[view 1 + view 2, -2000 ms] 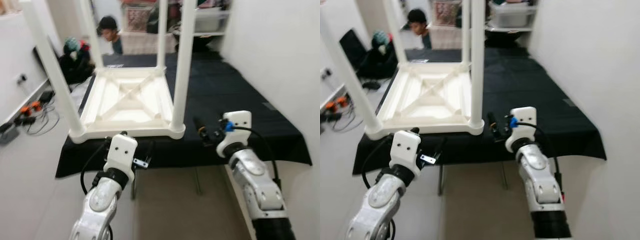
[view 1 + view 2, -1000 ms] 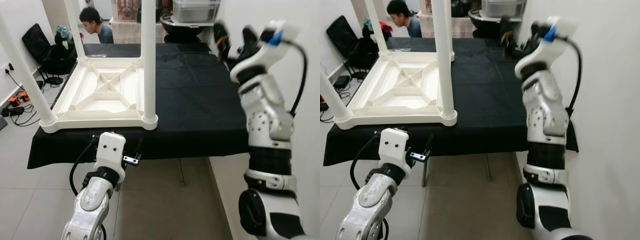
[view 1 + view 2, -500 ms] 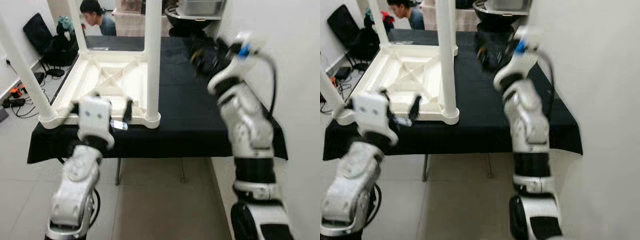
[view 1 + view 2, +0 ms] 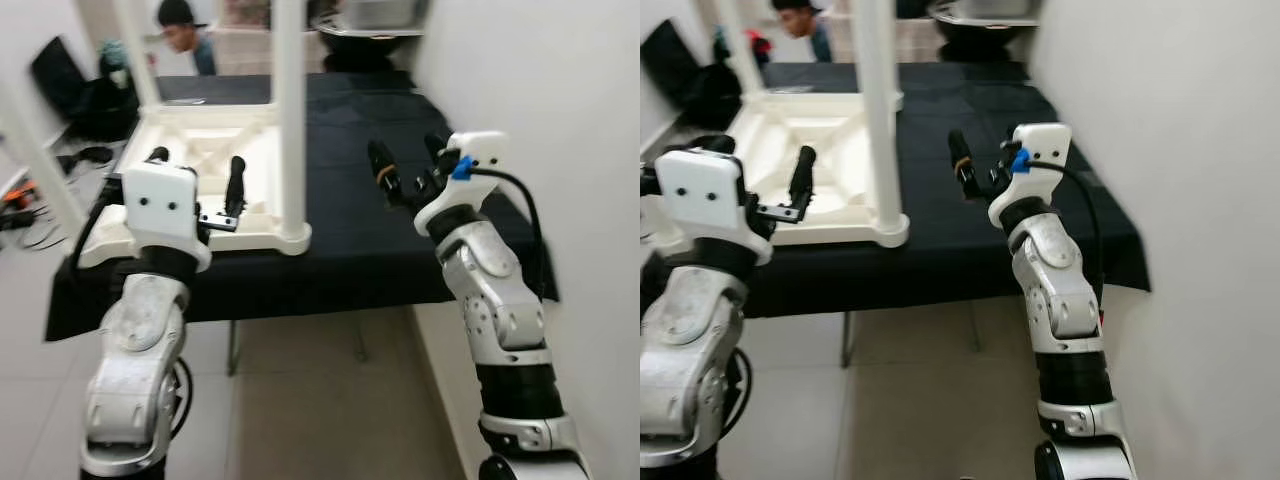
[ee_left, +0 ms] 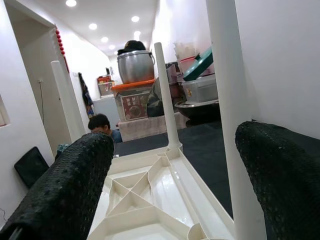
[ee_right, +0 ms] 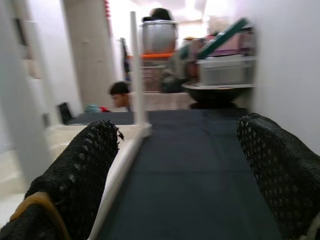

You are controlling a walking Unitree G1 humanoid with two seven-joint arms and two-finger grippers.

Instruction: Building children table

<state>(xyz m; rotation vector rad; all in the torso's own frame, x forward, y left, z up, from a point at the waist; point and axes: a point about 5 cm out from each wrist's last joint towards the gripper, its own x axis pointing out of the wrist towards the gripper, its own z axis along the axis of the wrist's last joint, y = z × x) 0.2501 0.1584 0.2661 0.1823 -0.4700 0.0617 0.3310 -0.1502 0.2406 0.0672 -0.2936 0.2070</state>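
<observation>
A white children's table (image 4: 255,140) lies upside down on a bigger table covered in black cloth (image 4: 350,230), with its legs pointing up. Its near right leg (image 4: 290,110) rises between my two arms. My left gripper (image 4: 195,170) is raised at the upturned table's near edge, open and empty, with one finger (image 4: 236,185) just left of that leg. The left wrist view looks between the fingers (image 5: 60,190) onto the ribbed underside (image 5: 150,190). Over the bare cloth to the right, my right gripper (image 4: 402,150) hovers open and empty.
A white wall (image 4: 560,100) runs close along the right. A person (image 4: 180,25) sits beyond the far end of the cloth-covered table. Shelves with a big pot (image 5: 135,65) and plastic boxes stand at the back. A black chair stands and cables lie on the floor at the left.
The view has shifted. My left arm rose from below the table's edge to the upturned table's near rim. My right arm swung up high, then came down over the black cloth.
</observation>
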